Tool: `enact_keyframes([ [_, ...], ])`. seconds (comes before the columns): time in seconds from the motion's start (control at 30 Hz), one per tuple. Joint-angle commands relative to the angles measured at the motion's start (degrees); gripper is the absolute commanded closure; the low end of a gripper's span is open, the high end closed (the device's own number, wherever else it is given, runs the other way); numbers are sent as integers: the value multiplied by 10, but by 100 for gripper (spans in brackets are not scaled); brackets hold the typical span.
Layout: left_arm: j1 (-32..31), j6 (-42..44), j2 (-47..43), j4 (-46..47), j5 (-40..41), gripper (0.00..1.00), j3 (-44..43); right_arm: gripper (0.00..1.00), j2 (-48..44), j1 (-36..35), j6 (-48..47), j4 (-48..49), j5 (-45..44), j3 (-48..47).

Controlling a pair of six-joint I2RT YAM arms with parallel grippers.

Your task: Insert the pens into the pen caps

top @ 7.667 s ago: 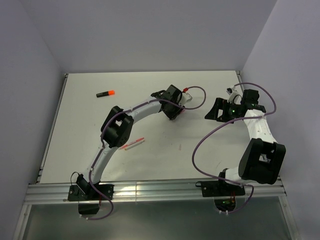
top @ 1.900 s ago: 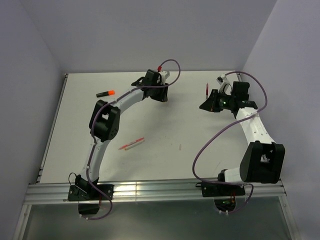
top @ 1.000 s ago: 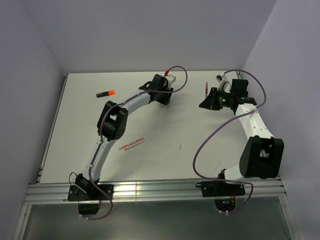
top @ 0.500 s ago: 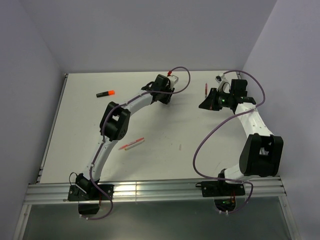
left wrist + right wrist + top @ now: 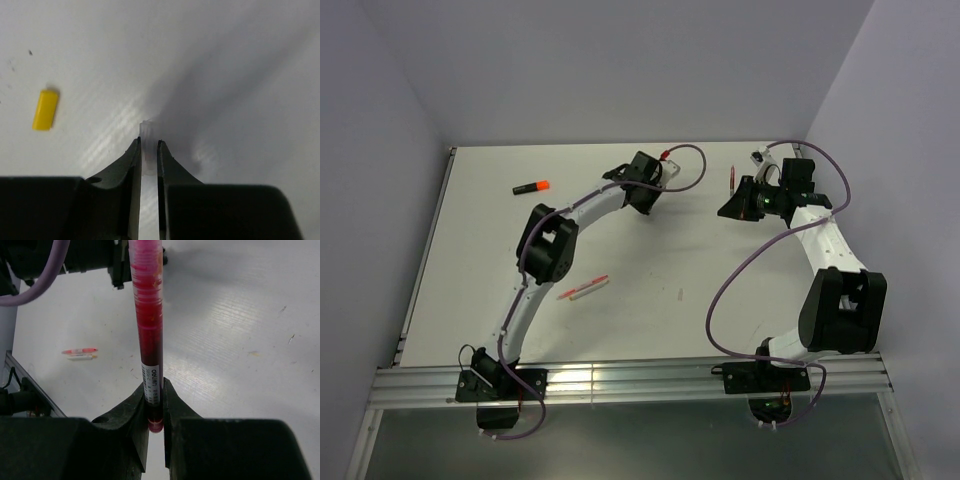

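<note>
We see the left claw pinching the white cap at centre frame; the yellow cap lies apart, upper left. The right claw clamps the dark-red pen, which reaches the top edge.

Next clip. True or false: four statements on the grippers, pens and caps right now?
1. The right gripper holds the dark-red pen. True.
2. The yellow cap sits between the fingers of the left gripper. False: the white cap does; the yellow cap lies apart on the table.
3. The black marker lies away from both grippers. True.
4. The stick pens stand upright. False: they lie flat, side by side.
</note>
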State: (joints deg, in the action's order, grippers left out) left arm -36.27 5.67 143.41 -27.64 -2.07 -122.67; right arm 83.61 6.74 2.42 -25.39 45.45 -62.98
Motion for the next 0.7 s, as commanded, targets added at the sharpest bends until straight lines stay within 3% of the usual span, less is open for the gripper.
enact_keyframes([
  [0.0,-2,62,-29,-192,-2,98,89,100,-20,1,-11,3,1,-15],
  [0.17,0,101,-95,-254,-12,96,191,100,-28,0,-11,3,3,-8],
  [0.33,1,115,-119,-272,-11,84,251,100,-32,0,-11,3,7,-7],
  [0.4,1,116,-113,-279,-9,73,249,100,-30,-1,-10,3,10,-7],
  [0.5,2,112,-89,-302,-10,66,219,100,-28,-2,-10,4,13,-11],
  [0.67,2,107,-35,-334,7,66,135,100,-28,-7,-11,4,14,-11],
])
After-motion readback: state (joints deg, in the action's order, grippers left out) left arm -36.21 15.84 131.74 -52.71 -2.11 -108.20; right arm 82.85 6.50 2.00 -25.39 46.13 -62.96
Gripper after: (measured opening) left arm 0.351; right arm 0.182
